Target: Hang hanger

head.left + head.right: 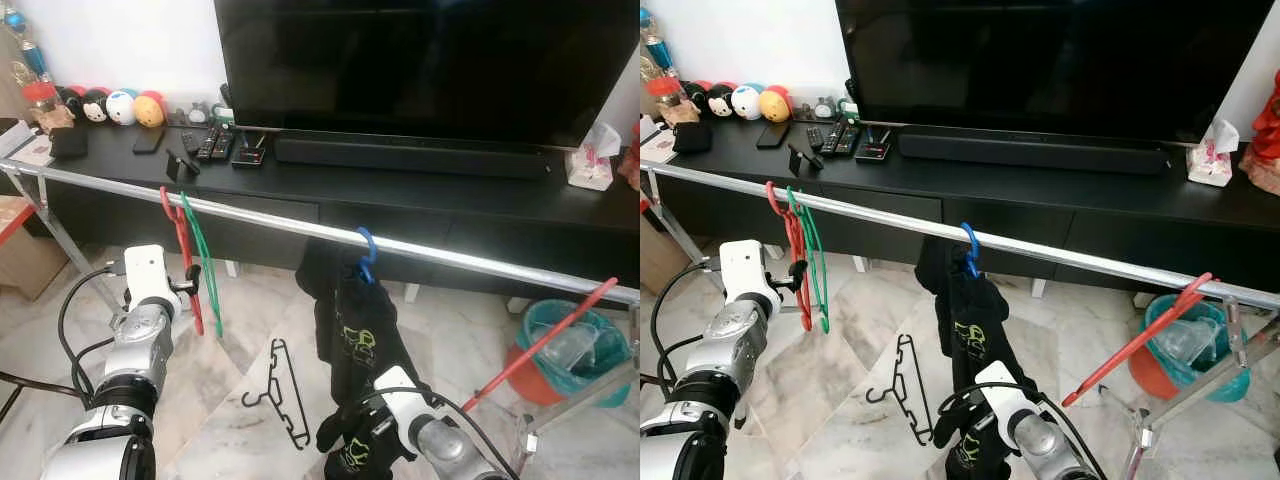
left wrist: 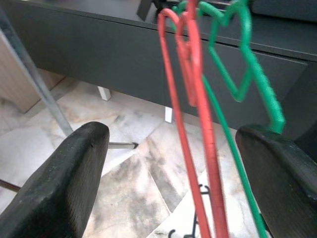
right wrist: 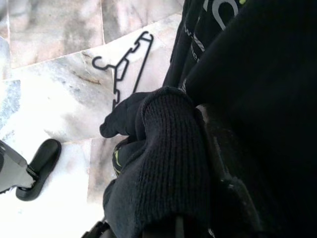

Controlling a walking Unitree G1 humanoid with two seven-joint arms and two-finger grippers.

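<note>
Marble floor (image 1: 230, 370) lies under a silver metal rail (image 1: 300, 228) where the released left pincer (image 2: 173, 173) brackets a light, stiff red plastic hanger (image 2: 198, 129), best taken mid-shank, while the right pincer (image 1: 345, 430) is clenched on soft black clothing (image 1: 355, 330).

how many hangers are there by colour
red plastic hangers: 2, one hooked on the rail, one leaning at the rack's far end
green plastic hanger: 1
blue plastic hanger holding the black garment: 1
black hanger on the floor: 1
total: 5
</note>
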